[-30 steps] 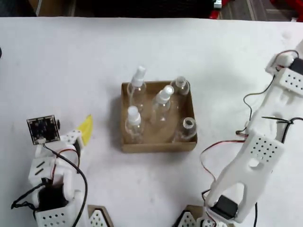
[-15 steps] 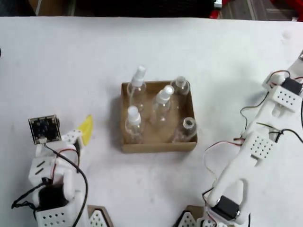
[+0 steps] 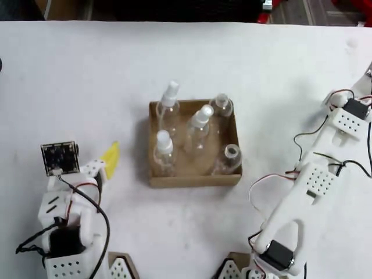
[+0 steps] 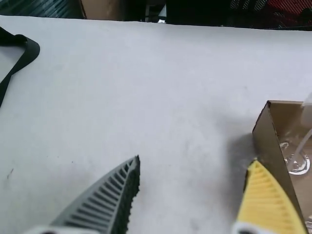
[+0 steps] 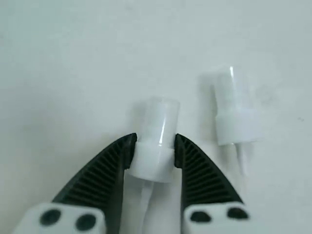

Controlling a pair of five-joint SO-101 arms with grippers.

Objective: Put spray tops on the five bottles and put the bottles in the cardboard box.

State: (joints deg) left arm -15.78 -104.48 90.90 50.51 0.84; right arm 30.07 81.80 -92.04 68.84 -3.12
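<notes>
- Left wrist view: the box point(image 4: 271, 146) is cut by the picture's edge, with one corner showing.
- A bottle point(image 4: 297, 163) inside the box is cut by the picture's edge.
- High view: the right arm point(image 3: 314, 180), well apart from the box, runs off the edge.
- The tube of the top point(image 5: 155, 139) is partly hidden between the fingers of the right gripper point(image 5: 153, 146).

We have drawn our right arm point(image 3: 317, 177) back; its far end now sits lower in the high view, nearer the near edge of the table point(image 3: 116, 70); our left arm point(image 3: 67, 203) has edged slightly toward the box point(image 3: 195, 180).
</notes>
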